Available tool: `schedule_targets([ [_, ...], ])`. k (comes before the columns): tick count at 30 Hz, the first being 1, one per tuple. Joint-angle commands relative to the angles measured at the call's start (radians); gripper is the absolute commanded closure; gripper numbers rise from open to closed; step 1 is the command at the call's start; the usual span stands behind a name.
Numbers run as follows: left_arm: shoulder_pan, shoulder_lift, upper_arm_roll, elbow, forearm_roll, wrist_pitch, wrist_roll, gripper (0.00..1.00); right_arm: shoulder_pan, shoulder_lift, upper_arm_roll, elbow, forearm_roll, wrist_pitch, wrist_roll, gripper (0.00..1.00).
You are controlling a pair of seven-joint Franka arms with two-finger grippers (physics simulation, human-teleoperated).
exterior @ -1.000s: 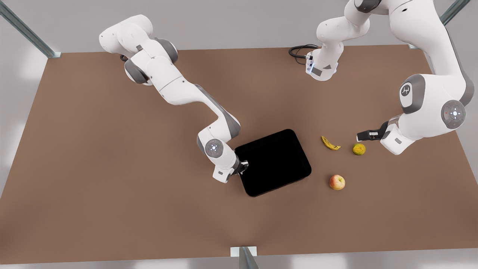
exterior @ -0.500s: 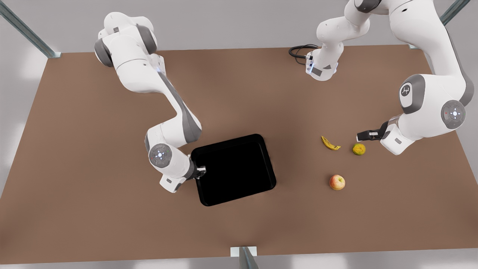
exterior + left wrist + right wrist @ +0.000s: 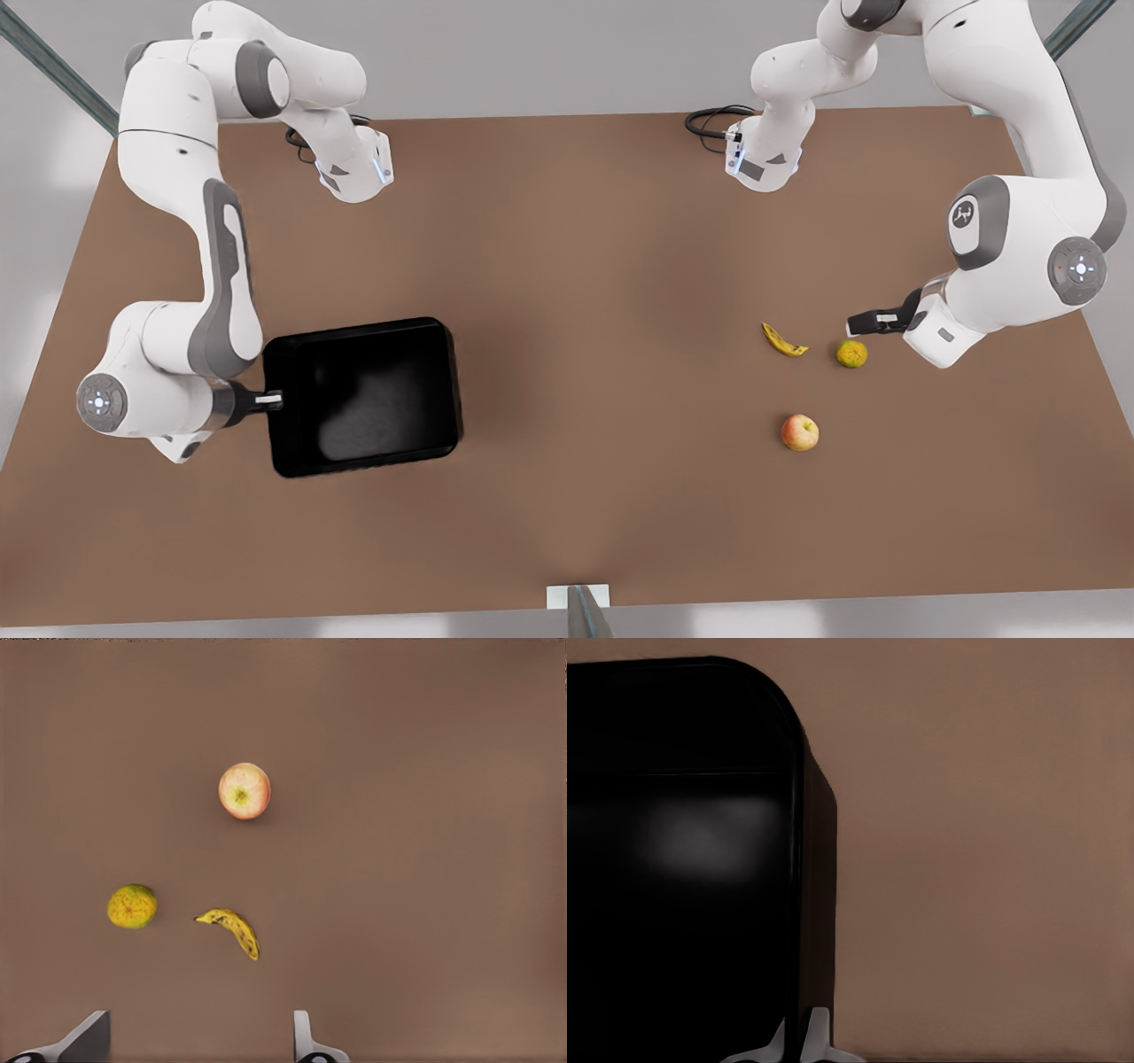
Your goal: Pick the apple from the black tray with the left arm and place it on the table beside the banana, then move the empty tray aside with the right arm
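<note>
Surface: large flat matte brown table (image 3: 567, 266), pale wall behind it, metal frame posts at its corners.
Right gripper: right gripper (image 3: 270, 401) sits at the front view's left, its two fingers (image 3: 818, 1036) pressed together on the rim of the glossy black rectangular tray (image 3: 363, 394); in the right wrist view the thin rim runs between the light finger tips.
Black tray: empty, a soft grey reflection on its floor, lying on the left half of the table, well apart from the fruit. Whether it rests flat or is slightly lifted at the gripped edge is hard to tell.
Left gripper: left gripper (image 3: 859, 323) hangs at the front view's right, above the table, near the bumpy yellow-green round fruit (image 3: 851, 354). Its fingers (image 3: 87, 1038) stand spread wide with nothing between them.
Banana: small curved yellow banana with brown spots (image 3: 783, 340) lies on the table just beside the yellow-green fruit, apart from it.
Apple: small round red-pink apple blushed with yellow (image 3: 799, 432) rests on the bare table, near the banana on the side toward the camera, touching nothing; its dimpled top faces up in the left wrist view.
Cable: black looped cable (image 3: 709, 120) at the table's far edge.
</note>
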Motion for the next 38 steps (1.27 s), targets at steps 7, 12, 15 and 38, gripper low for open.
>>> schedule_targets([
  [7,-0.003,0.008,-0.004,0.017,-0.007,0.007,-0.030,0.00,-0.074,0.008,-0.008,0.004,-0.166,0.036,-0.531,0.78],
  [12,-0.003,0.008,-0.006,0.017,-0.004,0.005,-0.032,0.00,-0.098,0.106,-0.007,0.009,-0.218,0.209,-0.517,0.78],
  [15,-0.005,0.008,-0.006,0.015,-0.001,0.007,-0.035,0.00,-0.112,0.154,-0.007,0.012,-0.218,0.238,-0.519,0.78],
  [38,-0.006,0.008,-0.007,0.015,0.001,0.005,-0.035,0.00,-0.143,-0.133,0.217,0.199,-0.186,-0.177,0.182,0.00],
])
